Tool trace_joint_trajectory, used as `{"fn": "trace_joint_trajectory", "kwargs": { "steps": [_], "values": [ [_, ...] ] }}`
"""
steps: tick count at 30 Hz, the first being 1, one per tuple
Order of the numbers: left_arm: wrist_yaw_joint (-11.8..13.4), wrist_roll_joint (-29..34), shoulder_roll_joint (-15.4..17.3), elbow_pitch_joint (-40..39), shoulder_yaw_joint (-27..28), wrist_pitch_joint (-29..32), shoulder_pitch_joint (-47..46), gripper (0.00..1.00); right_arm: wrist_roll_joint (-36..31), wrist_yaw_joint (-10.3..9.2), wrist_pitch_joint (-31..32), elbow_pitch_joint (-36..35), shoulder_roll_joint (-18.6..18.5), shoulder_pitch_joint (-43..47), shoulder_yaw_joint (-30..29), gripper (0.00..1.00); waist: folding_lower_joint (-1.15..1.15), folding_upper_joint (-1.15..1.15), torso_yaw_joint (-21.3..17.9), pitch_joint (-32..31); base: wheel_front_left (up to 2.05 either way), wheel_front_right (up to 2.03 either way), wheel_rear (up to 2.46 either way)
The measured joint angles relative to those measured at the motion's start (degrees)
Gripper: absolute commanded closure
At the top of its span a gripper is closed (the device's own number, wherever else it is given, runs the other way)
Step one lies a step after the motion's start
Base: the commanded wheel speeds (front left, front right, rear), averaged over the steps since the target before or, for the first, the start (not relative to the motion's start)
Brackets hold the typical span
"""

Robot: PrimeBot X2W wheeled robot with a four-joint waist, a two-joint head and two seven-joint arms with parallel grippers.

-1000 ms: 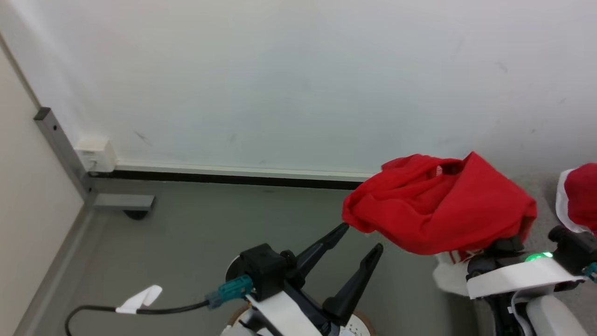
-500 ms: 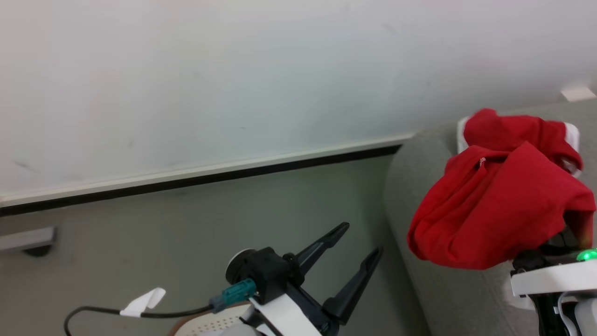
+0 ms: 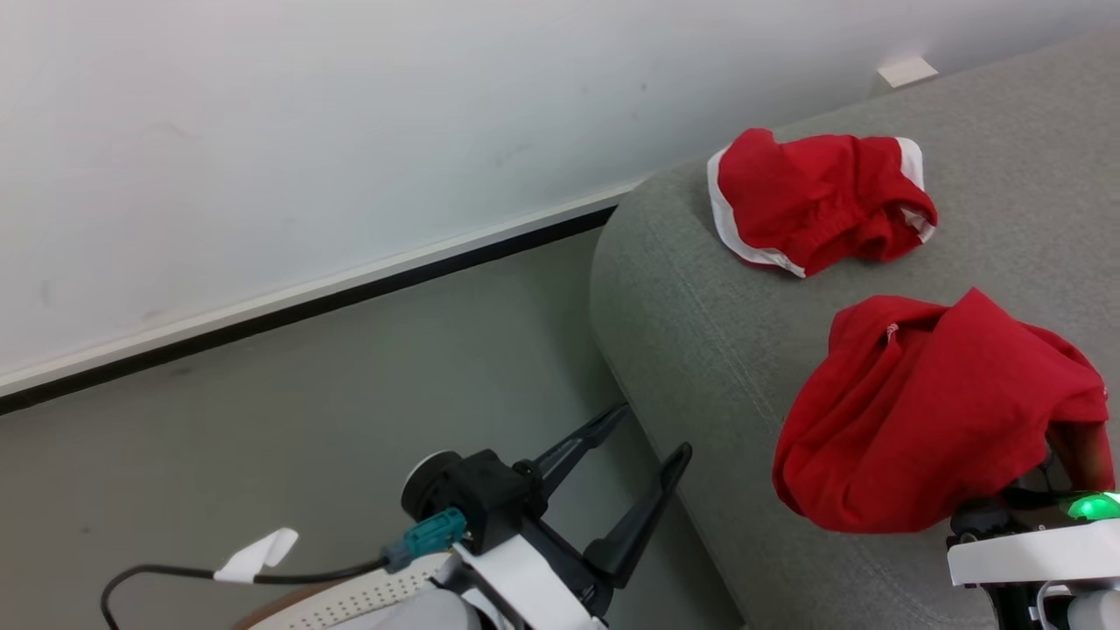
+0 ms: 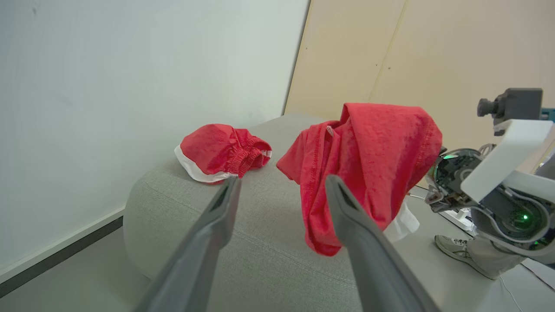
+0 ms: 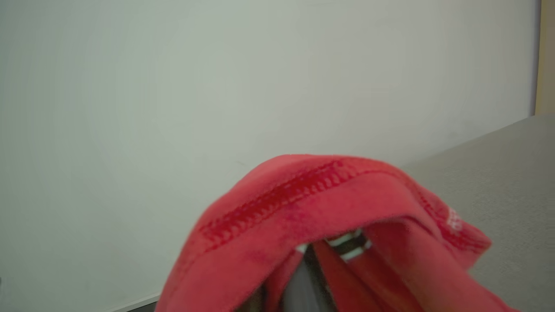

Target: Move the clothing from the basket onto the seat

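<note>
In the head view the seat [image 3: 700, 350] takes the right half of the frame. Its rounded corner curves down from upper centre to the bottom edge, and bare grey floor [image 3: 350, 394] lies open to its left as far as the dark skirting strip [image 3: 306, 302] under the white wall [image 3: 350, 131]. The left gripper [image 3: 648, 430] rises from bottom centre, just beside that curved edge. Its two dark fingers are spread wide with nothing between them. At lower right a red garment [image 3: 936, 420] hangs draped over the right gripper [image 5: 303, 281], whose fingers are pinched together under the cloth and carry it. In the left wrist view the cloth hangs clear above the seat's top, right of centre. A second red garment [image 3: 822, 201], edged in white, lies bunched on the seat at upper right, near the back edge and well apart from the carried one. There is bare upholstery between and around the two garments. A sliver of the basket [image 3: 350, 599], white with holes and a tan rim, shows at the bottom edge left of centre. I cannot tell what is inside it.
</note>
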Motion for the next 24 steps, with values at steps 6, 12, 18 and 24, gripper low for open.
{"fn": "trace_joint_trajectory", "kwargs": {
  "steps": [6, 12, 18, 24],
  "values": [
    [-0.13, 0.01, -0.03, 0.59, -0.36, -0.46, -0.36, 0.00, -0.04, 0.00, -0.03, -0.37, -0.68, -0.07, -0.71, 1.00, 0.00, 0.00, -1.02, 0.48, 0.00, 0.00, 0.00],
    [-0.31, 1.00, 0.02, 0.80, -0.93, -0.52, -0.62, 0.00, -0.81, 0.00, 0.15, -1.67, -2.10, -1.88, -1.22, 1.00, 0.00, 0.00, -0.61, 1.53, 0.00, 0.00, 0.00],
    [-0.56, 1.46, 0.30, 0.44, -1.21, 0.10, -2.68, 0.00, -2.56, 0.00, 3.83, -1.35, -4.24, -7.88, -7.16, 1.00, 0.00, 0.00, 0.76, 4.75, 0.00, 0.00, 0.00],
    [-0.89, 2.11, 0.76, -0.35, -0.90, 1.03, -5.63, 0.00, -4.98, 0.00, 8.08, -1.74, -7.79, -16.12, -14.91, 1.00, 0.00, 0.00, 3.29, 9.96, 0.00, 0.00, 0.00]
  ]
}}
